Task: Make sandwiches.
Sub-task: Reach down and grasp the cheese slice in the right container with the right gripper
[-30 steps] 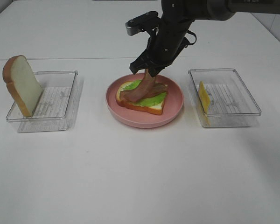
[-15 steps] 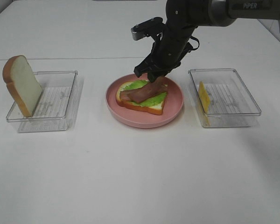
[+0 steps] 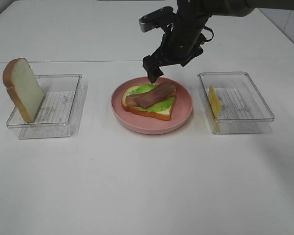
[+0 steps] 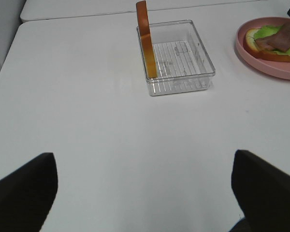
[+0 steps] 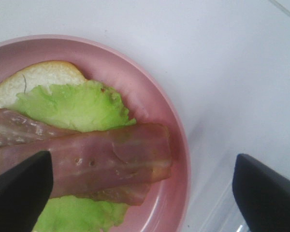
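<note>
Now, closest to my side, the left gripper point(image 4: 145, 191) is hanging over bare table point(image 3: 137, 196) with its jaws spread wide and nothing in them.

Further in, three things are sitting in a row across the middle of the table. Toward the left edge, a clear tray point(image 3: 63, 122) is holding the second bread slice point(image 3: 24, 88), which is standing up at the tray's left end. In the middle, the pink plate point(image 3: 137, 122) is carrying the sandwich I am building: the bottom bread slice point(image 3: 159, 114), then green lettuce point(image 3: 165, 104), then the bacon strip point(image 3: 156, 96) lying flat on top, with a reddish strip peeking out under it. Toward the right edge, a second tray point(image 3: 245, 125) is keeping the yellow cheese point(image 3: 213, 103), standing on its edge.

Furthest off, the right gripper point(image 3: 162, 66) is hovering over the plate's far rim. A second ago it was pinching that bacon by one end and lowering it. Now its jaws are standing wide and it is lifting away empty.

So I am thinking the bacon step is finished, and the cheese and the top bread are still waiting.
</note>
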You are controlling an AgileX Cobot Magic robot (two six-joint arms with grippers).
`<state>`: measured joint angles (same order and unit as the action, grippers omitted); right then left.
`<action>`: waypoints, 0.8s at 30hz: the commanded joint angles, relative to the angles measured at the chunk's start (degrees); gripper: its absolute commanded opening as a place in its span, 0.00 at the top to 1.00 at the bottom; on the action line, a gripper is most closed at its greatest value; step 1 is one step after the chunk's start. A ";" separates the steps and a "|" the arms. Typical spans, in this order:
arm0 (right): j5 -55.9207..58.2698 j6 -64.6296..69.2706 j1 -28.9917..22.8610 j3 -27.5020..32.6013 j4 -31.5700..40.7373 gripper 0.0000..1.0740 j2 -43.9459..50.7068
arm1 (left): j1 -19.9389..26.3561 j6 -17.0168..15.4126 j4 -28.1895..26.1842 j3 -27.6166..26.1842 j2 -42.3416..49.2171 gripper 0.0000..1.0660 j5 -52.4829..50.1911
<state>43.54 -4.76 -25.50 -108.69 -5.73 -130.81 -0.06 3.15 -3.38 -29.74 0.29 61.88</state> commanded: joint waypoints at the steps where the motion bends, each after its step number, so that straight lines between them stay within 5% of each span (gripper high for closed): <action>1: 4.93 0.46 0.23 -2.29 -1.95 0.08 3.15 | 0.11 0.00 -0.52 0.06 0.69 0.16 -0.34; 12: 21.20 0.46 0.69 -3.55 -6.65 0.08 11.80 | 0.11 0.00 -0.52 0.06 0.69 0.16 -0.34; 24: 32.26 1.66 5.04 -3.38 -2.92 0.08 14.04 | 0.11 0.00 -0.52 0.06 0.69 0.16 -0.34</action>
<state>69.39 -3.90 -20.86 -111.96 -9.28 -117.00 -0.06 3.21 -3.38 -29.74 0.29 61.88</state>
